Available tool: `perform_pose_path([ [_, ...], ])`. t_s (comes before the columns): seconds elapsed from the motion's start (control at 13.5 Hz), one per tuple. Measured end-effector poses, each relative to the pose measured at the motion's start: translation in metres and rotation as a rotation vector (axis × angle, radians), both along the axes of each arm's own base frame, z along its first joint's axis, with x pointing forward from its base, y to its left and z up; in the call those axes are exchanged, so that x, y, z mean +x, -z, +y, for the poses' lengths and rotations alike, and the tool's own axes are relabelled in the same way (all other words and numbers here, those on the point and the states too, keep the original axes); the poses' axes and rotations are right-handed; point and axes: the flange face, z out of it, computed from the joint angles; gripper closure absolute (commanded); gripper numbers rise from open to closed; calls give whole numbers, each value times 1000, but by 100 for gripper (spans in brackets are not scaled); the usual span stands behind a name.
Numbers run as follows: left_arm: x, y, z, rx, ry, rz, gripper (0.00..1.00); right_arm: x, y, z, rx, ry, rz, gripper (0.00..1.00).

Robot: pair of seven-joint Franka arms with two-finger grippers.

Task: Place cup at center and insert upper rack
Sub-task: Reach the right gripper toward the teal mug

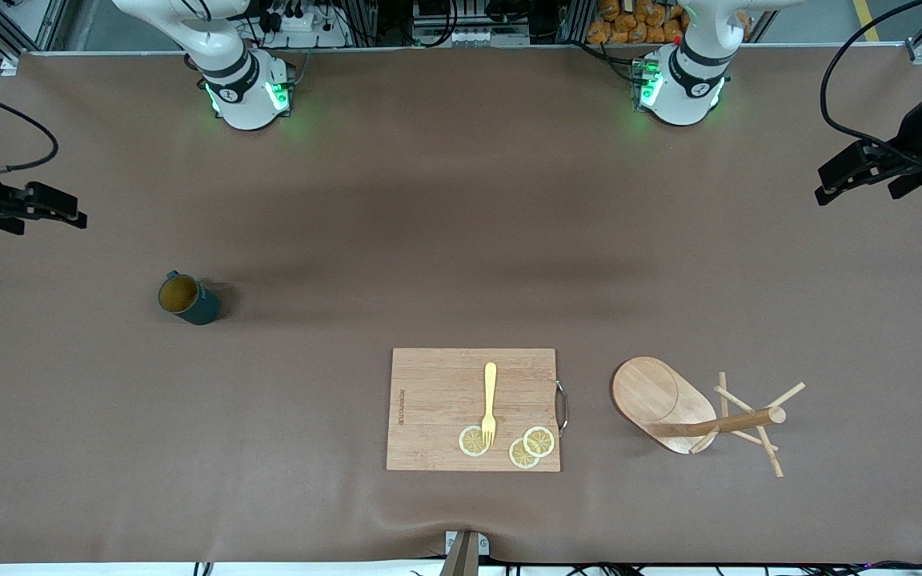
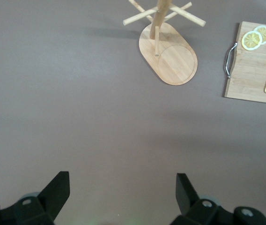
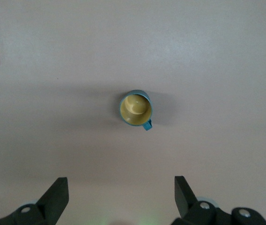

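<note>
The cup, a small dark teal mug with a yellowish inside, is seen upright on the matte brown table toward the right arm's end. The upper rack, of pale wood with an oval base, round post and thin pegs, stands toward the left arm's end, beside a rectangular wooden cutting board bearing a yellow fork and lemon slices. The left gripper and right gripper are held spread and empty over the table's ends.
</note>
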Motion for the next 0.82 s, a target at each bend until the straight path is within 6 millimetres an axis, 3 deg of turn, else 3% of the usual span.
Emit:
perform_pose_path([
  [0.15,5,9,-1,0,-12,16,0,10,18,11,-12,47,-6,0],
  [0.3,11,18,-1,-1,-13,24,0,17,56,12,-19,78,-30,0],
  [0.52,19,29,-3,-2,-10,29,0,15,117,15,-32,152,-41,0],
  [0.82,34,49,-16,-7,12,25,0,10,172,27,-37,211,-51,0],
])
